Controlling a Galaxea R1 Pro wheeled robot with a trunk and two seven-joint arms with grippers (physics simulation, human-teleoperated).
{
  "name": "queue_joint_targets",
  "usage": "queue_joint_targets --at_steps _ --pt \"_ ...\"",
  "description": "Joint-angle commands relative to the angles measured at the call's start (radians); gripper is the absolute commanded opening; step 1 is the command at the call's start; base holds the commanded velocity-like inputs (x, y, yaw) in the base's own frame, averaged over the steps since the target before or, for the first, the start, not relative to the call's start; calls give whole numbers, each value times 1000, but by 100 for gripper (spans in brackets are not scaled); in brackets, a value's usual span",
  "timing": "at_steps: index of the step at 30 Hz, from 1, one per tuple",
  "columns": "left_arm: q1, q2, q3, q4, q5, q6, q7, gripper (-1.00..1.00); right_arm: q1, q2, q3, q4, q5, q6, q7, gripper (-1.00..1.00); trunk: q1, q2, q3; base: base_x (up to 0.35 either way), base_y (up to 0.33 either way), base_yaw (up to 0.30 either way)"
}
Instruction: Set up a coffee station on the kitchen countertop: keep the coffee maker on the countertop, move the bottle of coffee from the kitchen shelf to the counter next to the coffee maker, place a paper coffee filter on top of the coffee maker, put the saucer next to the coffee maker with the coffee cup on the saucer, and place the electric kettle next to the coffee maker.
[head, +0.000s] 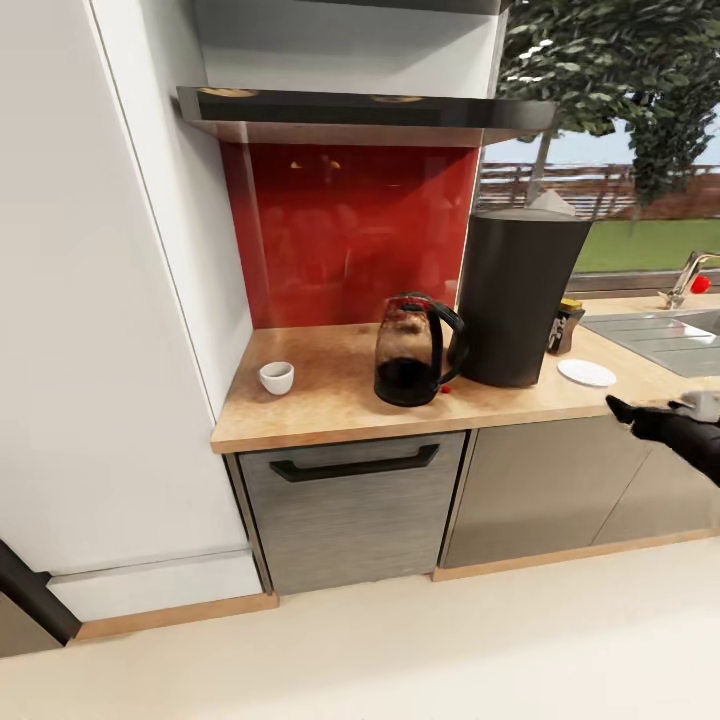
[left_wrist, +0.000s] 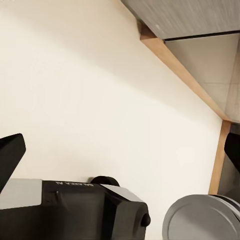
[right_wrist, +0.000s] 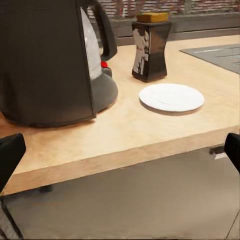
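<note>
On the wooden countertop (head: 330, 415), by a dark-edged shelf (head: 360, 115) and against a red backsplash (head: 350, 230), stands the coffee maker (head: 520, 295), a tall dark cylinder with a white paper filter (head: 551, 203) poking up at its top. Electric kettle (head: 412, 350), glass body with black handle, sits just beside it on the left, nearly touching. Bottle of coffee (head: 564, 325) stands behind the maker's right side, partly hidden by it in the head view; the right wrist view shows it clear, dark with a yellow cap (right_wrist: 150, 47). White saucer (head: 586, 373) lies flat and bare near the counter's front edge, right of the maker. Small white coffee cup (head: 277, 377) sits well apart at the counter's left, near the tall white cabinet (head: 110, 300).

Steel sink (head: 665, 340) and faucet (head: 685, 280) at far right; window with trees beyond.

Right gripper (head: 640, 417) hovers off the counter's front edge, below the saucer, fingers spread wide, holding nothing. Left gripper (left_wrist: 120, 145) faces the pale floor (left_wrist: 100, 100), fingers likewise apart and empty.

Dishwasher front (head: 350, 510) with black handle under the counter.
</note>
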Motion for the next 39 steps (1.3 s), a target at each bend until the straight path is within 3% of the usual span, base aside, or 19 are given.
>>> queue_joint_targets --at_steps 1,2,5,6,10,11,13,14,18,20,24,26,27,33,39 --pt "-1 0 6 0 -4 10 -3 100 10 -1 -40 4 9 6 67 100 0 0 -1 0 0 0" --pt "-1 -2 6 0 -4 10 -3 100 27 -3 -103 14 43 5 183 100 0 0 -1 0 0 0" --pt "-1 -9 6 0 -4 10 -2 100 50 -4 -200 39 107 -2 361 100 0 0 -1 0 0 0" --pt "-1 -12 7 0 -3 8 -2 100 66 -3 -268 62 156 -25 478 100 0 0 -1 0 0 0" --pt "-1 -15 7 0 -3 -11 -2 100 104 1 -401 119 259 -130 682 100 0 0 -1 0 0 0" --pt "-1 -17 7 0 -2 -20 -2 100 127 5 -462 156 310 -196 752 100 0 0 -1 0 0 0" --pt "-1 -21 7 0 -2 -26 -2 100 152 10 -516 205 355 -260 798 100 0 0 -1 0 0 0" --pt "-1 -27 7 0 -2 -30 -2 100 175 12 -564 271 388 -321 828 100 0 0 -1 0 0 0" --pt "-1 -41 15 0 -2 -35 -2 100 212 15 -639 437 431 -448 857 100 0 0 -1 0 0 0" --pt "-1 -50 36 0 -2 -38 -2 100 256 15 -678 626 479 -585 859 100 0 0 -1 0 0 0" --pt "-1 -59 49 0 -2 -39 -3 100 306 15 -695 840 558 -727 805 100 0 0 -1 0 0 0" --pt "-1 -62 51 0 -3 -39 -3 100 318 16 -698 917 592 -762 768 100 0 0 -1 0 0 0" --pt "-1 -63 53 1 -3 -39 -2 100 325 16 -700 987 628 -786 732 100 0 0 -1 0 0 0" --pt "-1 -71 56 2 -5 -39 -2 100 336 16 -703 1138 741 -826 632 100 0 0 -1 0 0 0" --pt "-1 -75 56 2 -5 -39 -1 100 340 17 -703 1156 757 -828 618 100 0 0 -1 0 0 0"
